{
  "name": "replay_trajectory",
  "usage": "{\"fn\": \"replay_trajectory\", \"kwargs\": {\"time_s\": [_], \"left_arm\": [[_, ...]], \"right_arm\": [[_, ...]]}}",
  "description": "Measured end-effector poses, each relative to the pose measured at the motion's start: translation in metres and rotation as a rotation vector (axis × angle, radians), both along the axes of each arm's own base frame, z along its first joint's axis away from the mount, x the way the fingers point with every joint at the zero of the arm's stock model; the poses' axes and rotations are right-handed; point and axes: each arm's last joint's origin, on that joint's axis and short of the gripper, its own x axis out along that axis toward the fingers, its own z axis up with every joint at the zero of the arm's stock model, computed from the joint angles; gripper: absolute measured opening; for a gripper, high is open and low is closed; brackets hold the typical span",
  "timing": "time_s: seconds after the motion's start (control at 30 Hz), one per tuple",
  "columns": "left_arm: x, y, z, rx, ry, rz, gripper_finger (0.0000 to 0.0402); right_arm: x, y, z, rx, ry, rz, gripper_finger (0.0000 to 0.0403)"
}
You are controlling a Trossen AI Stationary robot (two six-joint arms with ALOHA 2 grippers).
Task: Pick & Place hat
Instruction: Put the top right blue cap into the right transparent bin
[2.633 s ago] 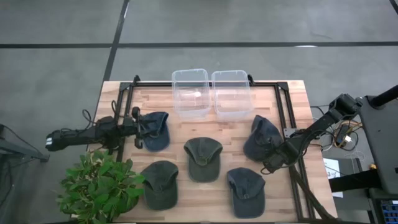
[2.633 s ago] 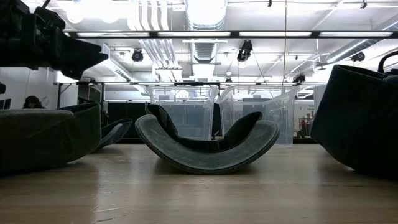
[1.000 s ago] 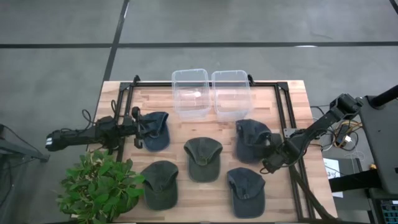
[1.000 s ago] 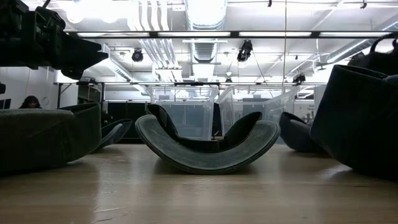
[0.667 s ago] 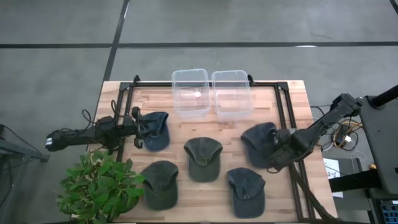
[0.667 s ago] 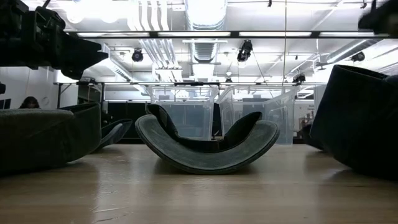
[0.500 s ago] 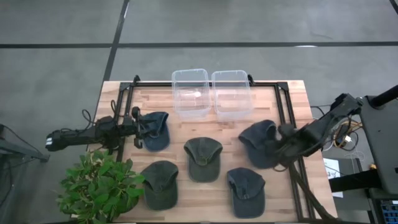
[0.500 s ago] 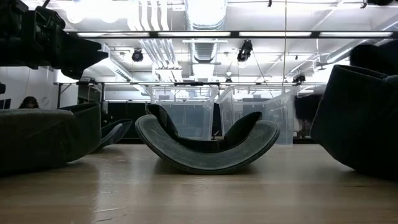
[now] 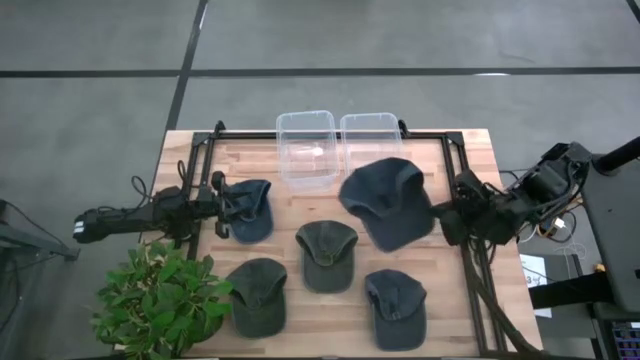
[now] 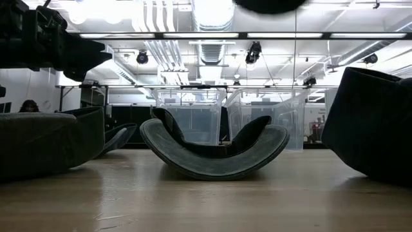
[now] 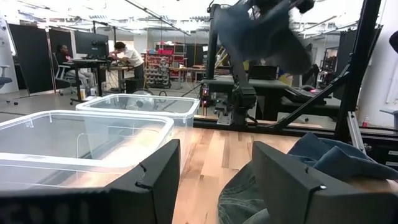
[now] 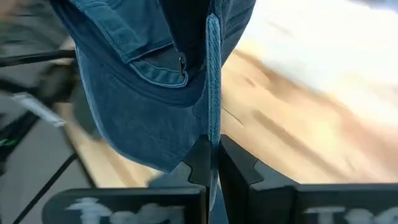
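A blue-grey hat (image 9: 388, 203) hangs in the air over the table's right half, in front of the right clear bin (image 9: 372, 148). My right gripper (image 9: 448, 216) is shut on it. The left wrist view shows the same hat (image 11: 267, 31) high up, and the low view shows only its underside (image 10: 270, 5). My left gripper (image 11: 214, 180) waits open and level at the table's left, beside a second blue hat (image 9: 250, 210) that lies on the wood. My right gripper pinches the hat's thin edge (image 12: 212, 134) between its two shut fingers (image 12: 198, 163). The edge runs straight out ahead of the fingers. They come from the table's right side, slanting down. The hat is lifted clear of the table, its crown spread toward the table's middle.
Two green hats and one blue-grey hat lie on the near half of the table (image 9: 326, 255) (image 9: 260, 295) (image 9: 395, 305). A second clear bin (image 9: 306, 148) stands at the far middle. A potted plant (image 9: 160, 300) sits at the near left corner. A black frame (image 9: 455, 160) runs round the table.
My right gripper has risen steeply and rolled, taking the blue-grey hat with it. The hat, which lay on the table's right side, is now lifted clear and has swung toward the far edge and the bins.
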Motion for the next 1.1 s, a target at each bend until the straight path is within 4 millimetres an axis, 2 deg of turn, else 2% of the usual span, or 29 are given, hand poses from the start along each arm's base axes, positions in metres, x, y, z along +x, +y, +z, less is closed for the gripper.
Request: {"fn": "replay_trajectory", "kwargs": {"time_s": [0.17, 0.37, 0.7, 0.93, 1.1], "left_arm": [[0.000, 0.000, 0.000, 0.000, 0.000, 0.000, 0.0193], [0.000, 0.000, 0.000, 0.000, 0.001, 0.000, 0.0193], [0.000, 0.000, 0.000, 0.000, 0.001, 0.000, 0.0193], [0.000, 0.000, 0.000, 0.000, 0.001, 0.000, 0.0193], [0.000, 0.000, 0.000, 0.000, 0.001, 0.000, 0.0193]], "right_arm": [[0.005, 0.003, 0.019, -0.133, -0.182, 0.190, 0.0012], [0.012, 0.008, 0.040, -0.270, -0.360, 0.337, 0.0012], [0.016, 0.015, 0.063, -0.369, -0.571, 0.528, 0.0012], [0.017, 0.015, 0.064, -0.380, -0.581, 0.499, 0.0012], [0.026, 0.009, 0.061, -0.408, -0.536, 0.159, 0.0012]]}}
